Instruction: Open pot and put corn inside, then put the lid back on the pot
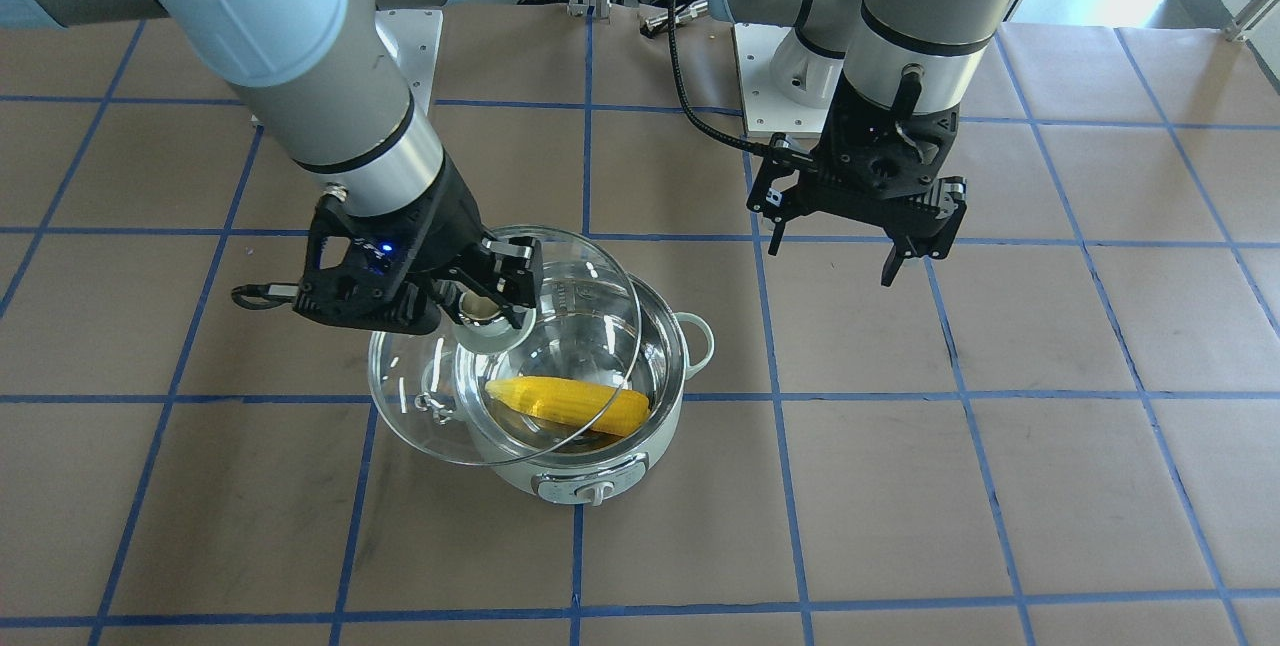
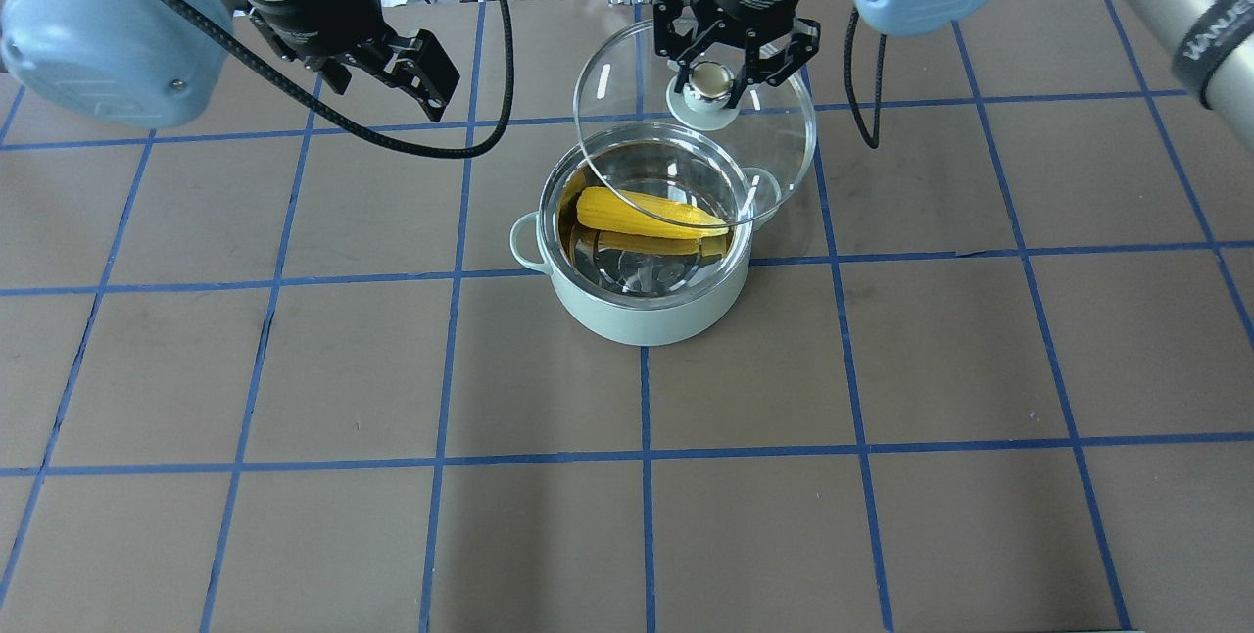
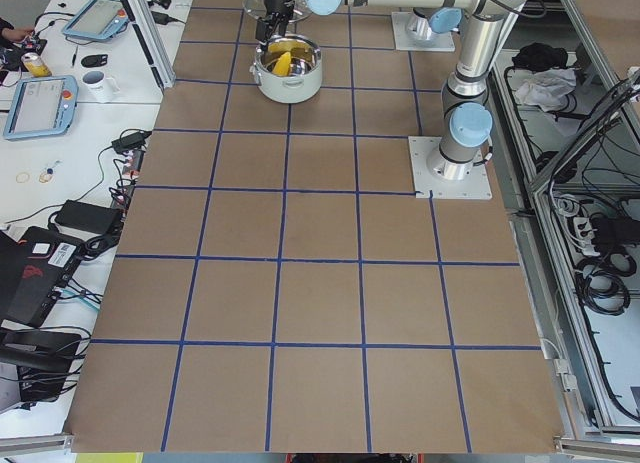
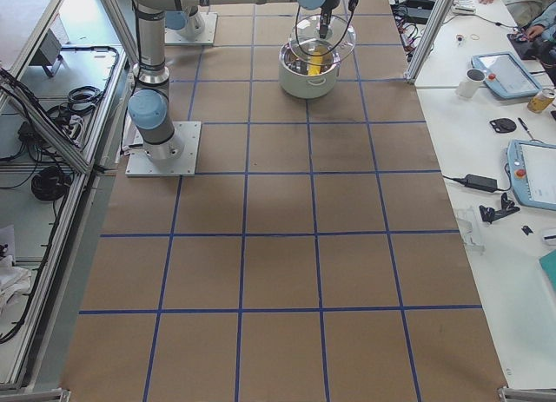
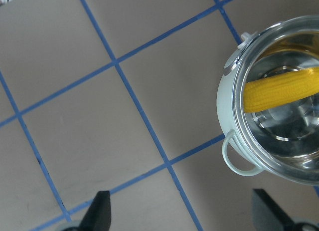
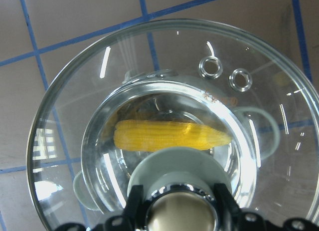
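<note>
On the desk [image 2: 294,368], the mint-green electric pot [image 2: 637,315] is standing open just below the right arm's fingers [image 2: 712,81] and well apart from the left arm's fingers [image 5: 182,216], which are hanging spread and empty over bare desk. The clear glass lid [image 2: 769,128] is hanging tilted beneath the right fingers, which are clenching its metal-topped knob [image 6: 179,216], so it is overlapping only part of the pot's mouth rather than sitting on the rim. The corn cob [image 2: 647,214] is already lying across the steel interior below those fingers, so opening and loading are looking done, and only centring, lowering and releasing the lid is remaining.
</note>
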